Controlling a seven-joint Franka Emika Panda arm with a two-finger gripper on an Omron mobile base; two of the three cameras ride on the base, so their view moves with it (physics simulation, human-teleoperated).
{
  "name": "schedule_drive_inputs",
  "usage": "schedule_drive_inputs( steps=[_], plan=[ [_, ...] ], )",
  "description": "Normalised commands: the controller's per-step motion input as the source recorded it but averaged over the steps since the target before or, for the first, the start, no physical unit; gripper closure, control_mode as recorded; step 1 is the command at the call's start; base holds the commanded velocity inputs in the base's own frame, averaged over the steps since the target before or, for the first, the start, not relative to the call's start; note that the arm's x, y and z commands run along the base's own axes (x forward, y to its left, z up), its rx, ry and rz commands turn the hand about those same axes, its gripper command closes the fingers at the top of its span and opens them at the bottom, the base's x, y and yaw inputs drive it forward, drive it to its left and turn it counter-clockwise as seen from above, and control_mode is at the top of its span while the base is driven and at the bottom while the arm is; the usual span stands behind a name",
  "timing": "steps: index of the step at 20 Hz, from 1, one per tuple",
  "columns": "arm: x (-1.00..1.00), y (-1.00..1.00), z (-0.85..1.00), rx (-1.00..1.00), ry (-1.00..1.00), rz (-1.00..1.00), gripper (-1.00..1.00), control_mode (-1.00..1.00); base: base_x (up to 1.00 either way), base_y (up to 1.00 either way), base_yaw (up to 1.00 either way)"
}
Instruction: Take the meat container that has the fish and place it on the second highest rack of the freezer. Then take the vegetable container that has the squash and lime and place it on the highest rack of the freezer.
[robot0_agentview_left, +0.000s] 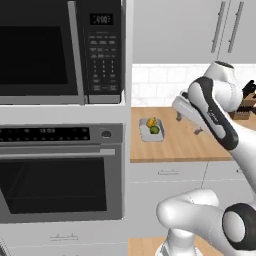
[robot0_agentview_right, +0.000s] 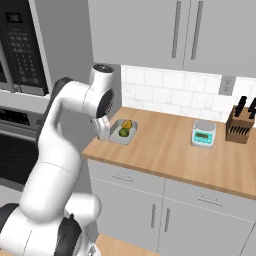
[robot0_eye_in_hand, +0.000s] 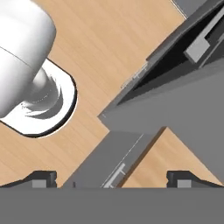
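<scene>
The microwave (robot0_agentview_left: 60, 50) sits at the far left, built into a tall grey column, with the oven (robot0_agentview_left: 60, 172) directly under it. Just right of the oven, the wooden desk (robot0_agentview_left: 175, 145) begins, backed by white tiles and topped by pale wall cupboards (robot0_agentview_right: 165, 30).

The vegetable tray (robot0_agentview_left: 151, 130) lies on the desk close to the oven, near the desk's left end and toward the back wall. It is a shallow pale tray holding a yellow squash (robot0_agentview_left: 151, 122) and a green lime (robot0_agentview_left: 155, 130), the two touching. In the right base view the same tray (robot0_agentview_right: 123, 132) shows just past the arm's upper joint, which partly covers its left edge.

Farther from the oven along the desk stands a small kitchen scale (robot0_agentview_right: 203, 133) with a teal face, and beyond it, furthest from the oven, a wooden knife block (robot0_agentview_right: 239, 125) with dark handles sticking up. A wall socket (robot0_agentview_right: 227, 85) is set in the tiles above the gap between them. Grey drawers (robot0_agentview_right: 200, 200) run under the desk.

The white arm bends high above the desk's near edge and folds back down. The pincer (robot0_eye_in_hand: 112, 179) points at the floor in front of the oven; its two dark tips stand far apart at the bottom of the hand view, wide and holding nothing, well away from the tray. Below it lie the wooden floor (robot0_eye_in_hand: 109, 43), the robot's round white base and the edge of a grey drawer front.
</scene>
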Motion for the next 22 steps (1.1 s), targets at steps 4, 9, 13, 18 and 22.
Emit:
schedule_drive_inputs(
  steps=[4, 9, 13, 18, 22],
  plan=[
    [0.61, 0.13, -0.47, 0.02, 0.21, -0.02, -1.00, -1.00, 0.00, 0.00, 0.00],
    [0.57, 0.01, -0.44, 0.16, 0.20, -0.04, -1.00, -1.00, 0.00, 0.00, 0.00],
    [0.33, 0.27, -0.53, 0.04, 0.13, -0.09, -1.00, -1.00, 0.00, 0.00, 0.00],
    [0.04, 0.41, -0.42, 0.00, 0.03, -0.10, -1.00, -1.00, 0.00, 0.00, 0.00],
    [0.17, 0.04, -0.26, 0.00, 0.02, -0.13, -1.00, -1.00, 0.00, 0.00, 0.00]
  ],
)
